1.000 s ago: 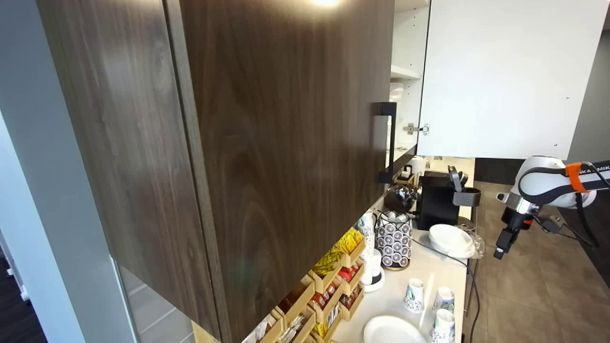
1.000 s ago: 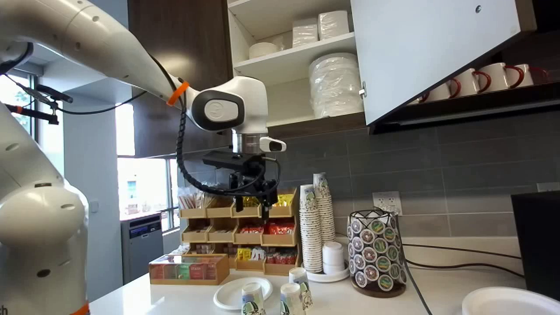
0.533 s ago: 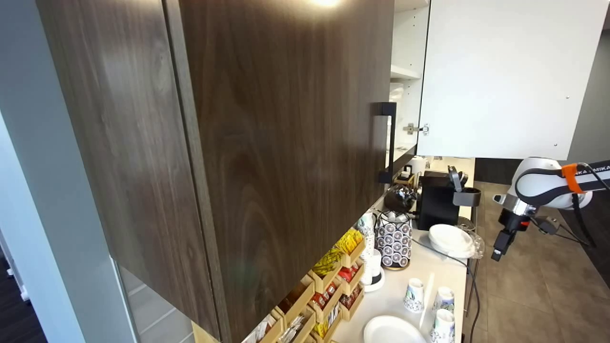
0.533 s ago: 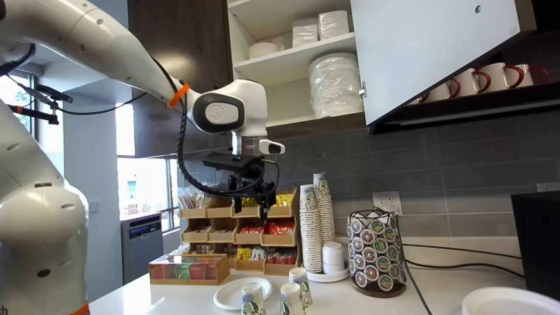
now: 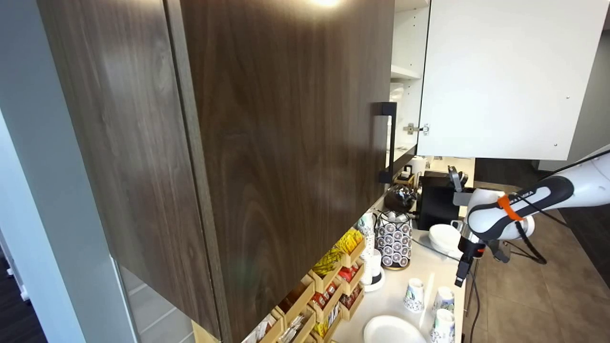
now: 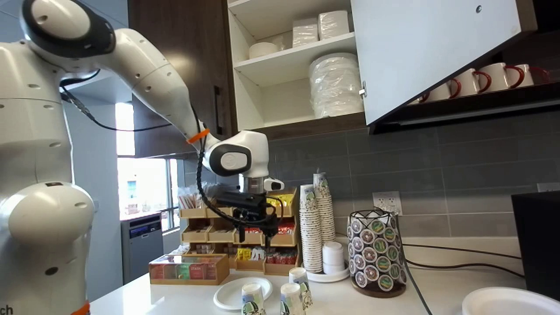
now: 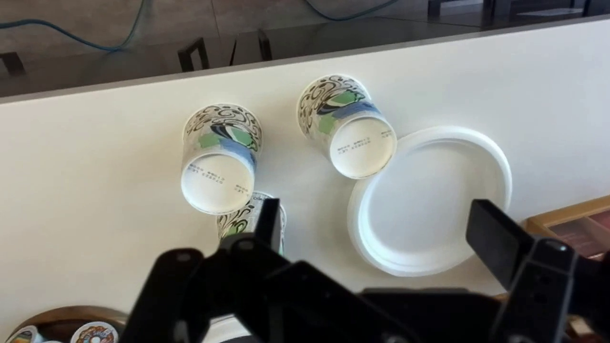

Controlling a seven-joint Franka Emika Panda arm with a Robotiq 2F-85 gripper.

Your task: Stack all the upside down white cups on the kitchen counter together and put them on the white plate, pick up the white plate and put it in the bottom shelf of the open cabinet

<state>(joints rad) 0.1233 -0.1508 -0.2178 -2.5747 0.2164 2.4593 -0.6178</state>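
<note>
End effector [image 7: 374,219] spread wide, held nothing — 3 cups [image 7: 221,159] stood close tog., so misaligned descent prob. risked toppling one, maybe onto plate [image 7: 431,202].

Pale kitchen counter [image 7: 105,205] — white plate [image 7: 429,205], three upside-down cups [image 7: 218,183], pod rack [image 6: 372,292].

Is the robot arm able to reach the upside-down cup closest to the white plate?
Probably yes: in the wrist view nothing covers that cup, and the gripper hangs above the counter with open jaws. It might bump the white plate close by, though.
</note>
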